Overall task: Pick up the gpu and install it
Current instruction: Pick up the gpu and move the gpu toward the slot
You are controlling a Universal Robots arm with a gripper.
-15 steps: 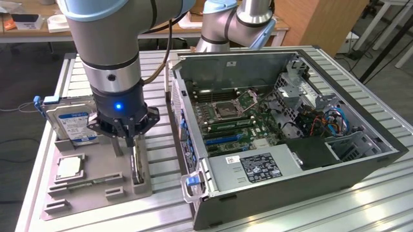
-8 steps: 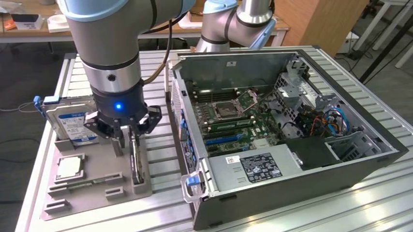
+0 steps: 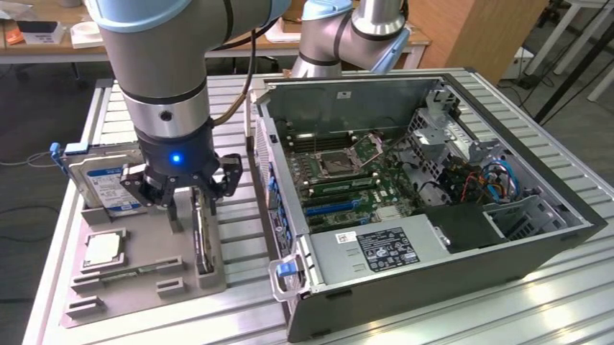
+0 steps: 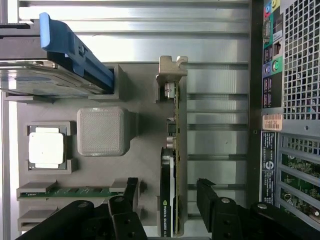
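gpu (image 3: pixel 201 244) not picked yet. It stands on edge in a slot of the grey parts tray (image 3: pixel 158 244), along the tray side nearest the PC case (image 3: pixel 432 287). Its metal bracket (image 4: pixel 171 75) points toward the tray's hard-drive end. Edge-up makes sense imo: both flat faces are exposed for a pinch grip, and the card is roughly in the attitude a mobo slot wants.

Gripper (image 4: pixel 169 187) is right over the tray, at the card's black cooler section. Fingers (image 4: pixel 131 192) are spread, one each side of the card, w/ a gap on both sides. Nothing clamped, no contact I can see. The straddle looks fairly centred across the card's thickness. Wrist is vertical, prob so the pads meet the faces square.

Rest of tray, fyi:
- hard drive (image 3: pixel 101 188) w/ blue-white label, upright in its cradle at the tray corner farthest from the case
- CPU (image 3: pixel 103 248) flat in a pocket on the tray side away from the case
- memory stick (image 3: pixel 129 272) in a groove at the tray end opposite the drive

Each part has its own moulded pocket, presumably so positions are repeatable for the arm.

Case sits just beside the tray, side panel off, mobo (image 3: pixel 355 180) facing up, so the slots are reachable from above. Install not started, judging by the card being on the tray.
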